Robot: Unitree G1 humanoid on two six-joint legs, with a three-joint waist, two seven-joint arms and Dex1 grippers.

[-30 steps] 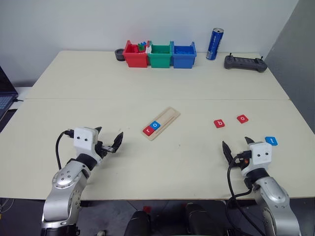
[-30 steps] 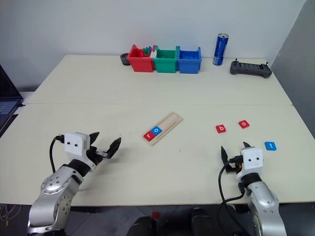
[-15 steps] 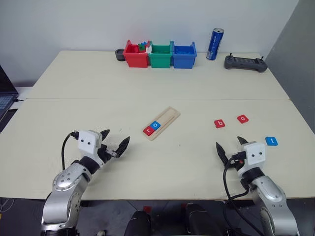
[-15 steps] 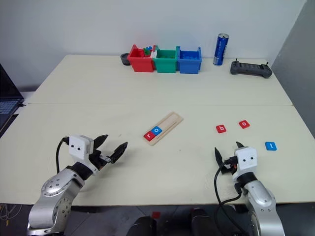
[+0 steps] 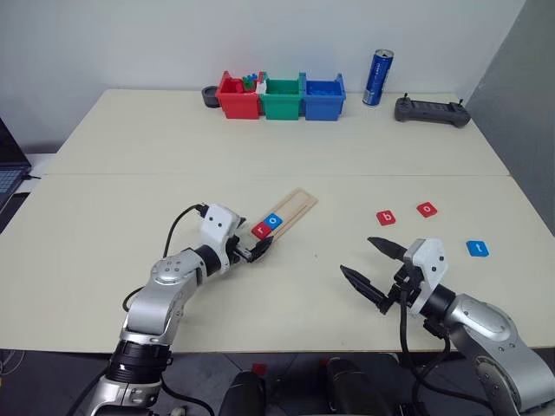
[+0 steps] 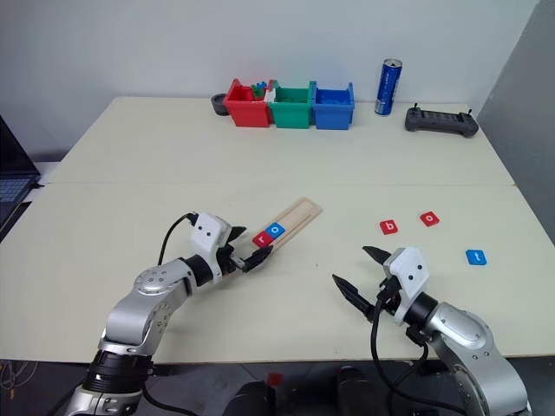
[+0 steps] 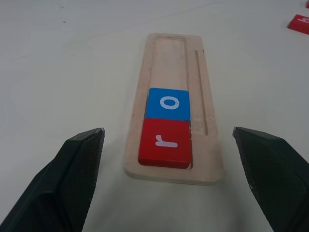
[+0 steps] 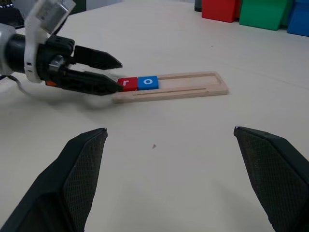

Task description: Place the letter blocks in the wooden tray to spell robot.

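The wooden tray (image 5: 290, 211) lies slantwise at the table's middle. At its near end it holds a red "r" block (image 7: 165, 140) and a blue "o" block (image 7: 168, 103). My left gripper (image 5: 257, 248) is open right at that near end, one finger to each side of the tray. Loose on the right lie a red "b" block (image 5: 387, 217), a red "o" block (image 5: 427, 209) and a blue "t" block (image 5: 477, 249). Open and empty, my right gripper (image 5: 358, 255) hovers near the front edge and points left toward the tray, with the loose blocks just behind it and slightly to its right.
Red (image 5: 237, 97), green (image 5: 282, 98) and blue (image 5: 323, 98) bins stand in a row at the back, a dark dish (image 5: 210, 95) to their left. A blue can (image 5: 377, 78) and a black controller (image 5: 432, 110) are at the back right. A laptop edge (image 5: 7, 173) shows far left.
My left gripper has moved right and forward from the front left to the tray's near end. My right gripper has swung left and risen, now pointing toward the tray.
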